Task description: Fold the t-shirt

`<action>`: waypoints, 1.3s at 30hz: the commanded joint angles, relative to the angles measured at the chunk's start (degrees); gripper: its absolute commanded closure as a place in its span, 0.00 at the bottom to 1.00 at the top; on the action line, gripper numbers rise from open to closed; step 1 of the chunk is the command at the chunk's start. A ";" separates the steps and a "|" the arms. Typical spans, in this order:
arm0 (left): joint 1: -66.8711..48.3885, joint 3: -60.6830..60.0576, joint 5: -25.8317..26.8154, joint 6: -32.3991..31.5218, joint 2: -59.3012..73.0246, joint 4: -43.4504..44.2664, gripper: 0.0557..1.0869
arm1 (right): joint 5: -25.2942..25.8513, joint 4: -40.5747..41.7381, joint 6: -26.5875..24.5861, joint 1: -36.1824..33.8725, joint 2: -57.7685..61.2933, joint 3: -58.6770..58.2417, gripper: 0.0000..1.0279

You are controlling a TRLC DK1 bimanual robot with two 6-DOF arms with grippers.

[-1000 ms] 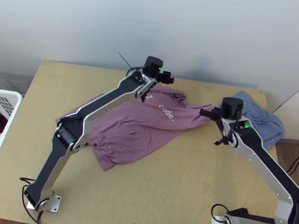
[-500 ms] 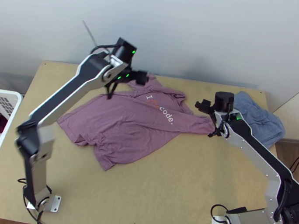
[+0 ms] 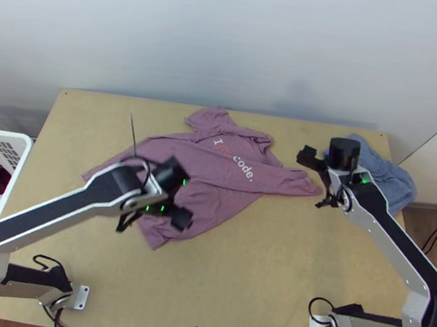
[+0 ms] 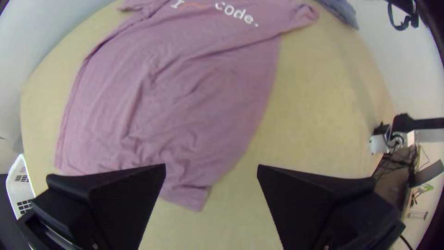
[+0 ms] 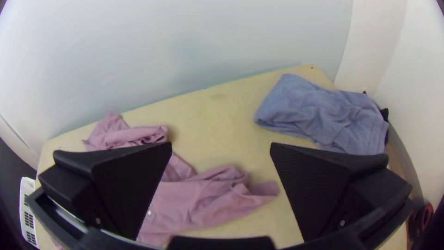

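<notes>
The mauve t-shirt (image 3: 215,192) lies wrinkled and roughly spread across the table's middle, one sleeve stretched toward the right arm and its lettering facing up. In the top view my left gripper (image 3: 180,218) hangs over the shirt's lower part; in the left wrist view the same left gripper (image 4: 212,169) is open, a shirt corner showing between its fingers. Beyond the stretched sleeve's end, my right gripper (image 3: 309,156) is above the table in the top view. The right wrist view shows that right gripper (image 5: 221,146) open, with the shirt (image 5: 199,199) below it and nothing held.
A bunched blue cloth (image 3: 378,175) lies at the table's far right corner, near the right arm. On the left stands a white basket (image 3: 15,169) with dark red and white clothes. The wooden table (image 3: 254,284) extends in front of the shirt.
The left arm first swung left from the shirt's collar side, then came down toward the near edge over the shirt's lower part. My right gripper has moved off the sleeve end, which now lies on the table.
</notes>
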 commanded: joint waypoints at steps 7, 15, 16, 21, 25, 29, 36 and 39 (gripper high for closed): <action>-7.03 -19.31 -2.87 0.71 -3.41 7.82 0.10 | -0.07 -5.99 -2.64 -1.10 -10.46 -4.23 0.04; -7.03 -25.64 -5.24 1.85 -2.80 12.04 0.11 | -0.24 -6.52 -2.82 -1.54 -10.64 -4.76 0.04; -7.12 -25.90 -5.24 2.03 -2.36 12.04 0.11 | -0.42 -6.61 -2.73 -1.45 -10.46 -4.85 0.04; -7.47 -28.19 -5.15 2.73 -1.83 14.94 0.31 | -2.17 -6.87 -2.73 -0.66 -8.88 -4.76 0.04; -7.20 -29.24 -5.24 2.99 -0.25 16.00 0.34 | -4.02 -7.22 -2.73 -0.57 -7.12 -5.29 0.04; -6.41 -30.30 -5.33 3.26 -0.33 19.51 0.72 | -6.22 -7.13 -2.73 -0.48 -5.10 -6.34 0.05; -4.66 -28.80 -7.26 3.78 -0.77 19.86 0.96 | -15.45 -4.50 -2.99 -6.28 4.39 -4.32 0.07; -2.28 -27.05 -7.70 4.05 -1.74 19.16 0.96 | -16.15 -3.62 -4.40 -9.45 10.10 -1.95 0.07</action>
